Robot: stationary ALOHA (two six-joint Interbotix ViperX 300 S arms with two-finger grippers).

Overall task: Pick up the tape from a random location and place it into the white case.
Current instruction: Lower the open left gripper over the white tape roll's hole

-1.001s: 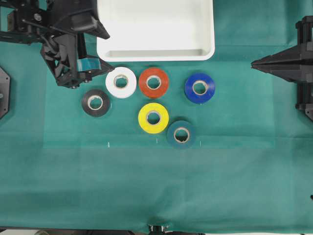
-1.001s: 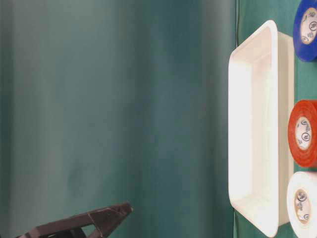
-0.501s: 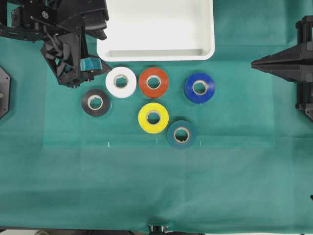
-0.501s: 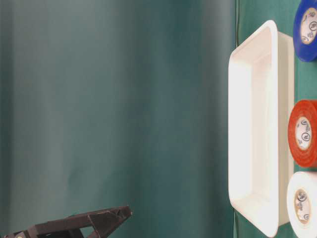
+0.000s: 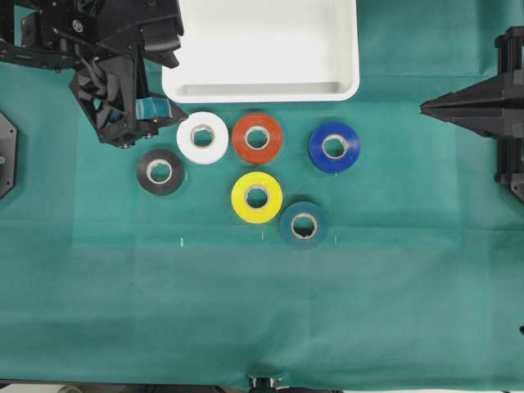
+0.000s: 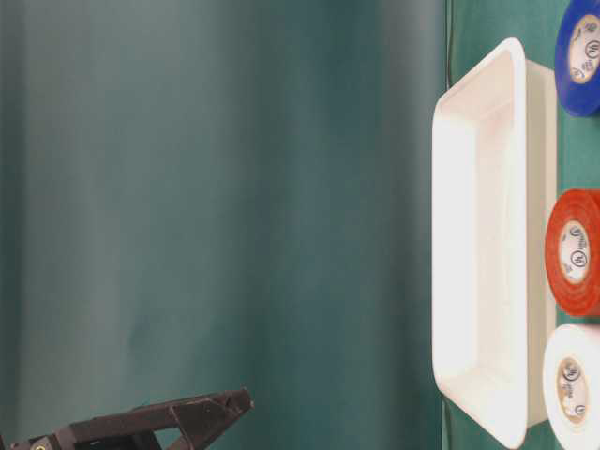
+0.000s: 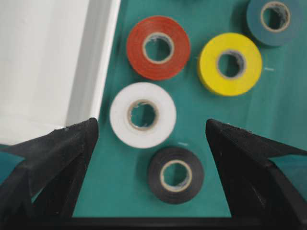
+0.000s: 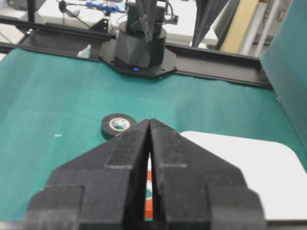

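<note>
The white tape (image 5: pixel 202 137) lies flat on the green cloth just in front of the white case's (image 5: pixel 260 92) near left corner. It also shows in the left wrist view (image 7: pixel 142 115) and the table-level view (image 6: pixel 572 386). My left gripper (image 5: pixel 147 123) hangs above the cloth just left of the tape. It is open wide and empty, and in its wrist view (image 7: pixel 149 123) the tape lies between and ahead of the two fingers. The case (image 7: pixel 91 57) is empty. My right gripper (image 5: pixel 424 106) is shut and empty at the far right, away from the rolls.
Other rolls lie around the white one: black (image 5: pixel 160 171) to its front left, orange-red (image 5: pixel 257 137) touching distance to its right, yellow (image 5: pixel 256 196), blue (image 5: pixel 334 147), dark teal (image 5: pixel 304 224). The black roll (image 7: pixel 175 175) lies between the left fingers too.
The left arm's upper part has swung slightly to the right, but the gripper's fingertips are about where they were. The rolls, the case and the right arm have not moved.
</note>
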